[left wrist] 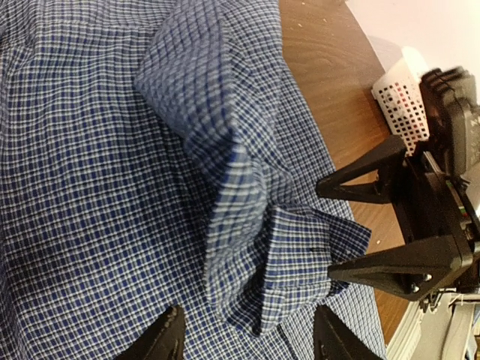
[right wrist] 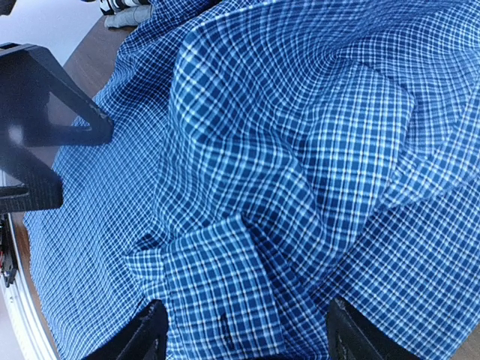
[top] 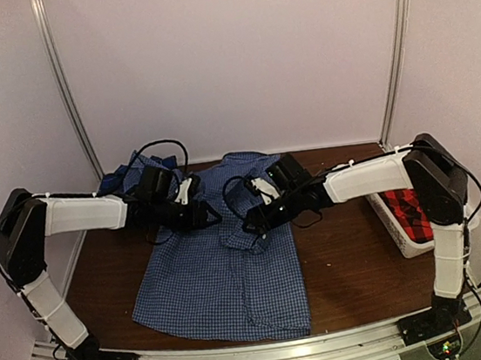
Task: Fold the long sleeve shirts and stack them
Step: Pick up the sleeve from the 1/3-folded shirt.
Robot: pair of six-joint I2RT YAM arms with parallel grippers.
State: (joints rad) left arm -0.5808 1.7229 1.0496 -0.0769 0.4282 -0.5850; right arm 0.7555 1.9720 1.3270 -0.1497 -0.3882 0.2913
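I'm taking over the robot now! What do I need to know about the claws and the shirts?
Left gripper: open, above the blue-and-white check shirt's folded-over sleeve.
Right gripper: open, that sleeve's cuff loose between its fingers.
Darker blue shirt: bunched at the table's back left. Red-and-black plaid shirt: in the white basket.
Done: check shirt spread flat, one sleeve across it.
To do: finish folding it, fold the other two, stack all three.

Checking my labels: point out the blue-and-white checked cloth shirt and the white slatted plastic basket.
Blue-and-white checked cloth shirt (top: pixel 200 281), top view, lower body panel.
White slatted plastic basket (top: pixel 390 230), top view, slatted side wall.
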